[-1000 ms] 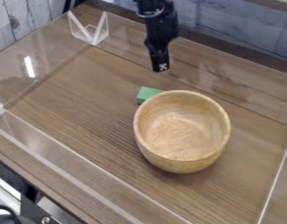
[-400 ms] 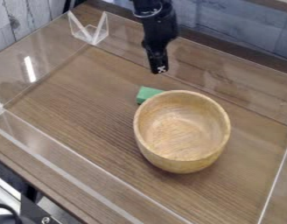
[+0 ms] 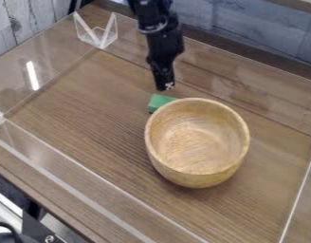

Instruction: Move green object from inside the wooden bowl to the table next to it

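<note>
The green object [image 3: 159, 102] lies flat on the table [image 3: 82, 114], just outside the far left rim of the wooden bowl [image 3: 197, 140], partly hidden behind that rim. The bowl's inside shows bare wood. My gripper [image 3: 161, 84] hangs tip-down just above and slightly behind the green object, its fingers shut with nothing between them. It does not touch the block.
Clear acrylic walls [image 3: 45, 47] edge the tabletop on all sides. A small clear acrylic stand [image 3: 95, 30] sits at the far left corner. Bare wood-grain surface stretches to the left and front of the bowl.
The gripper has moved left and lower, from above the bowl's far rim to just over the green object. The block and the bowl have stayed where they were.
</note>
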### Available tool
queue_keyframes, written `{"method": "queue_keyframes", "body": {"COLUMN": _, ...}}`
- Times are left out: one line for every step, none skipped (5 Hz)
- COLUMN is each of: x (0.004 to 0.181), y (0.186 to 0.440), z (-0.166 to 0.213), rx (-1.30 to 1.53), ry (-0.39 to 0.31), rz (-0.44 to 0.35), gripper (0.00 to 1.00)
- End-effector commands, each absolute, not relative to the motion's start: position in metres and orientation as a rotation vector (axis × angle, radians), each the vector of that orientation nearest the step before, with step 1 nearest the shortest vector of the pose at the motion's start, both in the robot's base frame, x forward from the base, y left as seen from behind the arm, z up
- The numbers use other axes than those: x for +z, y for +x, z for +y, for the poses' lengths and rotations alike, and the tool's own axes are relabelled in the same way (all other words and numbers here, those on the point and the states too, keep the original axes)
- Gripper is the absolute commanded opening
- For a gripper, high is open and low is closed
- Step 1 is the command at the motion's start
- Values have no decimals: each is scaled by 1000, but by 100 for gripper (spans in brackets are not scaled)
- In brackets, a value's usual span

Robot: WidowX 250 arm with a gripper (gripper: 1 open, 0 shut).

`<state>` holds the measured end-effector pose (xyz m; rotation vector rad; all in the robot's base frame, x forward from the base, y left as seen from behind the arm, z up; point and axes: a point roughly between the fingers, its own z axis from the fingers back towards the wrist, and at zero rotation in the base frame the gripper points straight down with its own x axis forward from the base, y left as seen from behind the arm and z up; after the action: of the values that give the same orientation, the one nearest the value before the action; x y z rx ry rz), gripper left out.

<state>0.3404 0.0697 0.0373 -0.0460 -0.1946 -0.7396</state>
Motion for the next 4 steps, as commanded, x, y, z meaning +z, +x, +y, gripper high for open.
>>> {"method": "queue_keyframes", "body": {"x": 33, "y": 341, "z": 85, "rx": -757, "ry": -51, "rz": -222, "gripper": 0}}
{"method": "queue_keyframes", "body": {"x": 31, "y": 333, "z": 91, "rx": -765, "ry": -92, "rz": -218, "gripper": 100}}
{"method": "queue_keyframes", "body": {"x": 41, "y": 326, "z": 79, "rx": -767, "ry": -115, "rz": -218, "gripper": 100}}
{"method": "queue_keyframes", "body": {"x": 50, "y": 322, "z": 66, "rx": -777, "ry": -125, "rz": -208, "gripper": 100}}
